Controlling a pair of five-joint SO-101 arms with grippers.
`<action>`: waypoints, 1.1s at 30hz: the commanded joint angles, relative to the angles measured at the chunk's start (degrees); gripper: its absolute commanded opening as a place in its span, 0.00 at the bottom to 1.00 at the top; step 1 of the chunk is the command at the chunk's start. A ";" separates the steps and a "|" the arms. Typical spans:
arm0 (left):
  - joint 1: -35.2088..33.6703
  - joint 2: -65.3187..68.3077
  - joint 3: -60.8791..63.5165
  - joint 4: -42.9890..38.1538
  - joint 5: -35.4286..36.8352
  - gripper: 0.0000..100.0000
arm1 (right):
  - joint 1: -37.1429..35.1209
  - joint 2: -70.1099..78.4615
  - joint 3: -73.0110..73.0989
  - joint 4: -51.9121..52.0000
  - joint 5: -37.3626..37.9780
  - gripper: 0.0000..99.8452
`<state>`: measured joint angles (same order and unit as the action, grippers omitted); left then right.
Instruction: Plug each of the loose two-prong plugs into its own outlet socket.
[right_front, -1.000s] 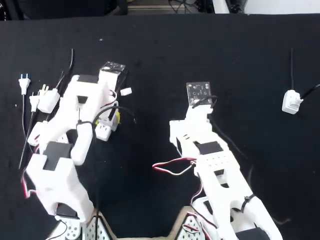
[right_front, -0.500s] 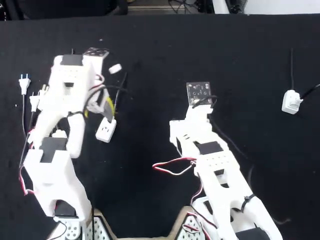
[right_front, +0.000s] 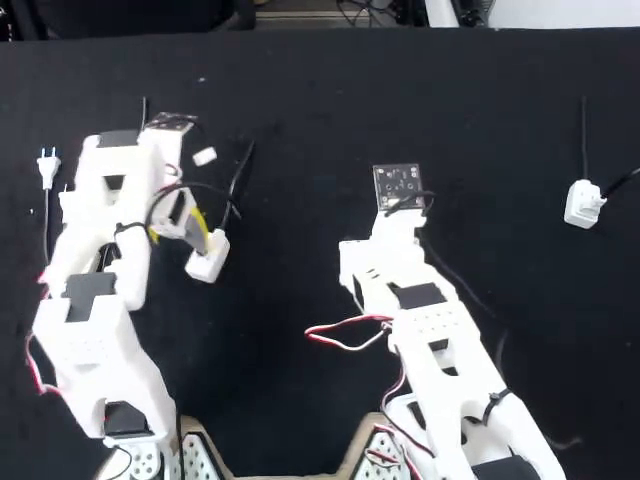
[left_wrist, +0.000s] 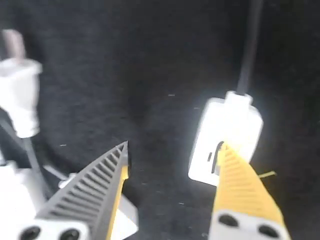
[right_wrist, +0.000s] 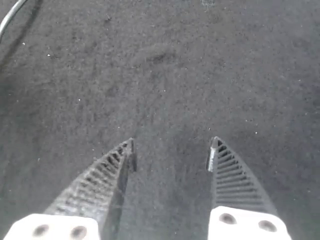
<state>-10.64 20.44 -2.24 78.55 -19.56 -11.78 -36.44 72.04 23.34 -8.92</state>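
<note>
Progress looks partial — a plug (left_wrist: 20, 100) lies loose on the desk (left_wrist: 150, 50) near a socket (left_wrist: 227, 125), another is seated in the socket at the right. Left hand (left_wrist: 173, 146) hangs wide open and empty by that socket; right hand (right_wrist: 172, 140), also open and empty, hangs over the black desk.

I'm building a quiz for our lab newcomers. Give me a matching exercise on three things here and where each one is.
Things:
A. plug with a blue tip
B. white socket
C. right gripper

Places:
1. open above bare table
2. near the table's left edge
3. beside the left gripper

Pairs: A-2, B-3, C-1.
</note>
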 joint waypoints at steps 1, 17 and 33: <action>-4.79 -0.70 -0.31 -2.02 -2.64 0.27 | 0.88 -1.80 -1.45 -1.32 -0.53 0.22; -6.55 -1.32 -17.01 14.07 -2.64 0.27 | 0.88 -1.71 -1.36 -1.41 -0.53 0.22; 5.32 -0.70 -12.44 17.76 -2.90 0.27 | 0.88 -1.80 -1.54 -1.41 -0.53 0.22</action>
<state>-5.89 20.53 -15.25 99.82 -21.85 -11.78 -36.44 72.04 23.34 -8.92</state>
